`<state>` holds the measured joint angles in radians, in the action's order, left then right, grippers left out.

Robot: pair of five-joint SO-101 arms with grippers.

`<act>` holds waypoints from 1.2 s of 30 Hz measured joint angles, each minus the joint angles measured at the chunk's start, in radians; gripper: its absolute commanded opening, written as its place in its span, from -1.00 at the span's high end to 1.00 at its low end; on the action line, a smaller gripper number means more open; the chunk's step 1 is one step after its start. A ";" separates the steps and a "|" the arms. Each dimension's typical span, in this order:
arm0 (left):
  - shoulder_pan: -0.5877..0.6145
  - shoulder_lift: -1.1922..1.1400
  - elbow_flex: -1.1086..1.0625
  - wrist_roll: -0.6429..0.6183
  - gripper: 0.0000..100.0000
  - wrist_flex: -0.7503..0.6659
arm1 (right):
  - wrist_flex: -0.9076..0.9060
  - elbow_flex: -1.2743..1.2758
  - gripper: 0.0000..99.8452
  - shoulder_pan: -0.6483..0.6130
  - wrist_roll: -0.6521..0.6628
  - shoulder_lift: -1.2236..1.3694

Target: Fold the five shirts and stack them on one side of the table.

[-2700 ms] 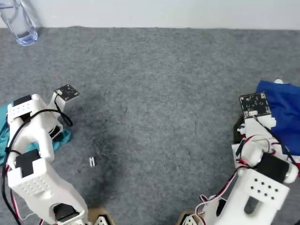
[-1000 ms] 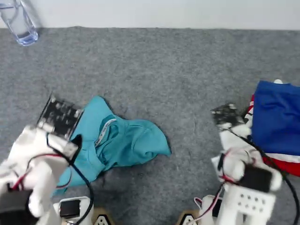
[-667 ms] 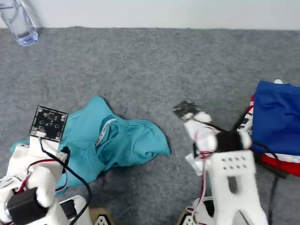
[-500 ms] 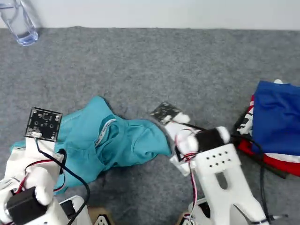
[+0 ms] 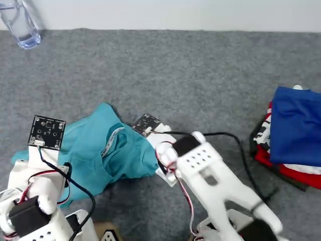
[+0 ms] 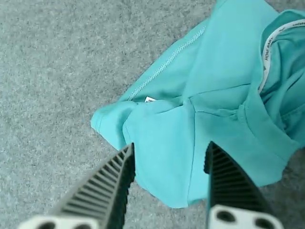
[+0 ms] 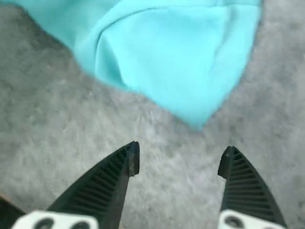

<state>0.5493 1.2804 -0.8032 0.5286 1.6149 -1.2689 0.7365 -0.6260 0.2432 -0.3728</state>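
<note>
1. Teal shirt (image 5: 110, 150) lies crumpled and unfolded on the grey worktop (image 5: 200, 70), well apart from the folded stack (image 5: 293, 135) at one side.
2. Progress: the stack, blue on top, holds several finished shirts, though its layers are hard to count. I judge the teal one to be the last, with flattening, folding and stacking all left.
3. Its long axis runs along the line toward the stack. The collar sits mid-heap, and the cloth is too rumpled to say which way the neck points.
4. Right claw (image 7: 181, 150) hovers over the shirt edge nearest the stack, jaws apart and empty.
5. Left claw (image 6: 169, 148) hangs over the edge farthest from the stack, jaws apart and gripping nothing.
</note>
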 measured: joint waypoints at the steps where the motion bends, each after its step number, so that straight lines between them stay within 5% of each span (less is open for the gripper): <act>1: 0.000 0.000 0.000 0.000 0.54 0.000 | 0.031 0.000 0.49 0.000 0.000 0.037; 6: 0.000 0.000 0.000 0.000 0.54 0.000 | 0.198 0.000 0.99 0.009 0.009 0.135; 20: 0.000 0.000 0.000 0.000 0.54 0.000 | 0.265 -0.315 0.98 0.534 0.422 0.275; 33: 0.000 0.000 0.000 0.000 0.54 0.000 | 0.242 -0.848 0.96 0.729 0.454 0.568; 36: 0.000 0.000 0.000 0.000 0.54 0.000 | 0.187 -0.947 0.76 0.760 0.405 0.618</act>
<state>0.5493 1.2804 -0.8032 0.5286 1.6149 -1.0817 -0.2102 0.1335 0.6483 0.2455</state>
